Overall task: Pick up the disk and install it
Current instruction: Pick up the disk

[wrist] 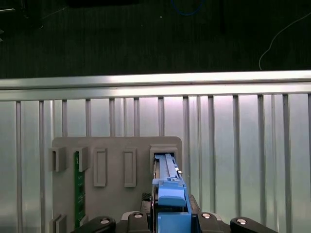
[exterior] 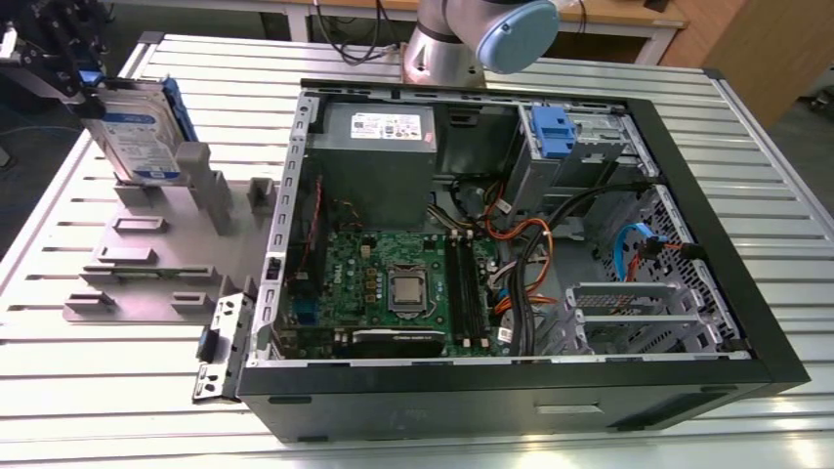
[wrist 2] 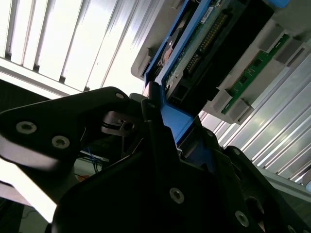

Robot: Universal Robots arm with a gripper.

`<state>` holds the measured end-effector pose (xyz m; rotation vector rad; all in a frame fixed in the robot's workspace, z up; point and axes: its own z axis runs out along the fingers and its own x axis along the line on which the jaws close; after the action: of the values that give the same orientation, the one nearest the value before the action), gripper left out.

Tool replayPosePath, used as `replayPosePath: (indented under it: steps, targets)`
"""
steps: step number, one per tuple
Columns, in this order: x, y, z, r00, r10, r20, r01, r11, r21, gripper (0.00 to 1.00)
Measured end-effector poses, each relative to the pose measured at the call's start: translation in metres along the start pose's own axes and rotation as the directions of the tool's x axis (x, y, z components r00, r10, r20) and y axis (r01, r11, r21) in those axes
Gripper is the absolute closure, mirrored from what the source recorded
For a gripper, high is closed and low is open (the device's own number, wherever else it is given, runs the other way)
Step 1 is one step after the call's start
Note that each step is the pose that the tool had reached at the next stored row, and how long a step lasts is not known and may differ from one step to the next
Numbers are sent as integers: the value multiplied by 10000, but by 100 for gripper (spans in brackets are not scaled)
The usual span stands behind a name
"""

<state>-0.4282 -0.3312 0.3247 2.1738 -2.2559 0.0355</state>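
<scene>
Closest to the exterior camera is the black front wall of the open computer case (exterior: 456, 401). It lies on its side on the slatted metal table (exterior: 104, 391), with the motherboard (exterior: 391, 283), grey power supply (exterior: 378, 147) and a blue bracket (exterior: 554, 132) in the drive bay all exposed. To the exterior view's left of the case, close beside it, sits a grey fixture plate (exterior: 144, 254). The disk (exterior: 137, 132) stands on edge in one of its holders, label side showing. The gripper (exterior: 86, 90) is at the disk's upper end, and the arm's base joint (exterior: 482, 39) stands beyond the case.

In the second wrist view the gripper (wrist 2: 177, 128) is seen from very near. Its black fingers (wrist 2: 153, 116) are drawn in against either side of the blue carrier, clamping it. Past them the disk (wrist 2: 204, 34) shows its circuit-board underside, which the exterior view hides, and a green circuit card (wrist 2: 252, 73) sits in another slot.

The first wrist view looks straight down the disk (wrist: 167, 170), edge-on. Its far end is seated in a pocket of the fixture plate (wrist: 112, 145), and its near blue end is gripped by the gripper (wrist: 171, 221). The green card (wrist: 77, 189) stands a few slots away.
</scene>
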Motion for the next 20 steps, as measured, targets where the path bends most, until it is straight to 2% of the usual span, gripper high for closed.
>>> replayPosePath:
  steps: [20]
  targets:
    - [3,-2,-128,10000,0,3,0,10000,5,64]
